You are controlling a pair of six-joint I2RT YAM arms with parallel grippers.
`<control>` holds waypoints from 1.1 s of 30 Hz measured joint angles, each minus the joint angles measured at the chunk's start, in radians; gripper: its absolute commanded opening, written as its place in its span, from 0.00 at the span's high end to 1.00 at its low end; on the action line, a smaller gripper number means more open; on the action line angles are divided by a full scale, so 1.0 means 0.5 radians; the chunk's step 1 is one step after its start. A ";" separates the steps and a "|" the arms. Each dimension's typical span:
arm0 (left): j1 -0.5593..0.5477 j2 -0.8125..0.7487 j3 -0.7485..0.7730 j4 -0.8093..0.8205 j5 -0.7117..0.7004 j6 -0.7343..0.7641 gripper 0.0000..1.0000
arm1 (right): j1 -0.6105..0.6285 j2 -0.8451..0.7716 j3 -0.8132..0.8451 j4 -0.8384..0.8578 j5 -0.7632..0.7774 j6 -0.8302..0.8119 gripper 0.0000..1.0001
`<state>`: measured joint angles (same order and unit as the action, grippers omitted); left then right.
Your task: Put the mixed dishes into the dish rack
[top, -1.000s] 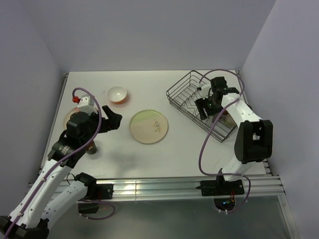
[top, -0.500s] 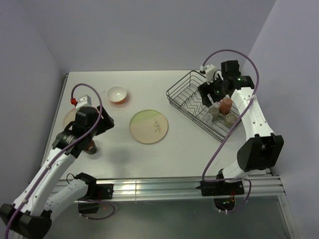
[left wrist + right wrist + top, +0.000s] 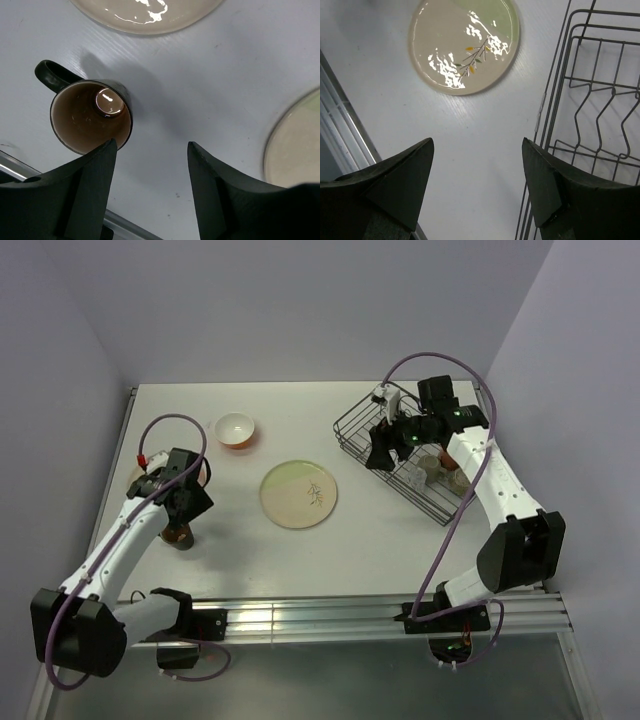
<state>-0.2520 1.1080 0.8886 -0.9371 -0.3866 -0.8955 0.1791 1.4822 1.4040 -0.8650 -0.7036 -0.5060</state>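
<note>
The brown cup (image 3: 90,122) stands upright on the table, just left of my open, empty left gripper (image 3: 150,145); in the top view the cup (image 3: 178,537) is just below that gripper (image 3: 192,505). The pink-cream plate (image 3: 145,15) lies beyond it. The cream-green plate with the sprig (image 3: 298,494) lies mid-table and shows in the right wrist view (image 3: 465,47). The orange bowl (image 3: 235,430) sits at the back left. My right gripper (image 3: 378,458) is open and empty over the left edge of the dish rack (image 3: 360,425), whose wire side shows in the right wrist view (image 3: 590,100). Cups (image 3: 448,462) stand in the rack's right end.
The table's near edge with its metal rail (image 3: 330,615) runs along the front. Walls close the left, back and right sides. The right arm's cable (image 3: 440,530) loops over the table by the rack's near corner.
My right gripper has left the rack's right end, where the pink cup now stands, and moved left to the rack's edge. My left gripper has swung left and down over the brown cup.
</note>
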 measured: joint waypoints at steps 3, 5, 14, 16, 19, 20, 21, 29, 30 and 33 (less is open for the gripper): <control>0.028 0.086 -0.028 0.040 0.000 0.001 0.39 | -0.001 0.000 -0.036 0.071 -0.056 0.033 0.22; 0.047 0.153 -0.062 0.063 0.000 0.000 0.40 | -0.001 0.000 -0.070 0.117 -0.092 0.053 0.22; 0.125 0.364 -0.181 0.153 -0.044 -0.014 0.67 | -0.001 -0.053 -0.285 0.273 -0.179 0.173 0.22; 0.141 0.383 -0.188 0.181 -0.047 -0.011 0.75 | -0.001 -0.076 -0.319 0.297 -0.196 0.195 0.22; 0.150 0.389 -0.191 0.222 -0.043 -0.002 0.91 | -0.001 -0.109 -0.346 0.321 -0.210 0.220 0.22; 0.150 0.389 -0.192 0.227 -0.042 0.008 0.95 | -0.001 -0.121 -0.352 0.334 -0.214 0.229 0.22; 0.150 0.389 -0.192 0.233 -0.039 0.014 0.97 | -0.001 -0.134 -0.358 0.344 -0.220 0.235 0.22; 0.152 0.263 -0.192 0.326 0.118 0.068 1.00 | -0.001 -0.161 -0.363 0.350 -0.242 0.246 0.23; 0.152 0.216 -0.192 0.349 0.166 0.092 1.00 | -0.001 -0.163 -0.364 0.350 -0.251 0.246 0.23; 0.153 0.076 -0.192 0.444 0.349 0.160 1.00 | -0.001 -0.178 -0.377 0.366 -0.283 0.249 0.23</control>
<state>-0.1753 1.1458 0.7925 -0.7151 -0.2119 -0.8154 0.1787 1.3933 1.2156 -0.6819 -0.8452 -0.3817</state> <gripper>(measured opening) 0.140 0.774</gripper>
